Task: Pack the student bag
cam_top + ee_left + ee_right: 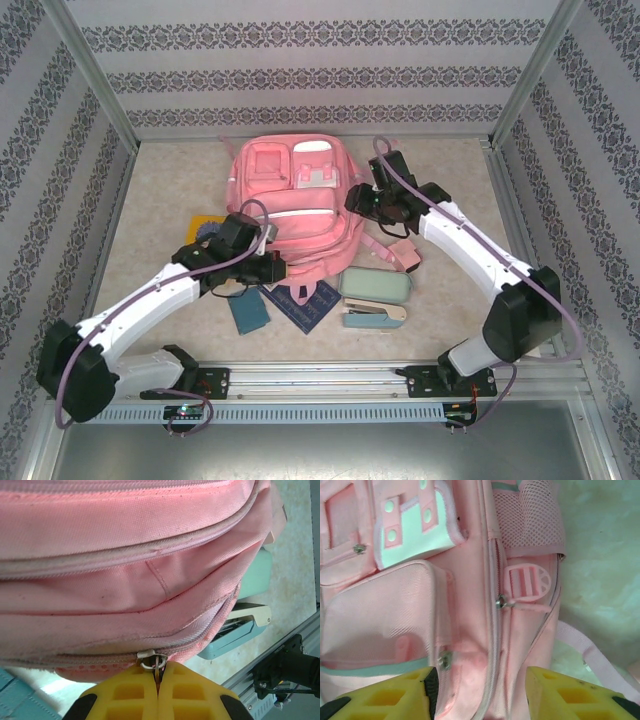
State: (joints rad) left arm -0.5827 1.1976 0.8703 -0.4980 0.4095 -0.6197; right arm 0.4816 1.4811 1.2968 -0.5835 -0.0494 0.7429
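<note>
– Student bag is lying front-up in the middle of the worktop. Why is the left tool clamping shut at its near edge?
– It is pinching a zipper pull, probably to draw that compartment open for packing.
– And the right tool?
– Its jaws are standing apart over the bag's side, holding nothing. Whether they are touching fabric is hard to tell.
</note>
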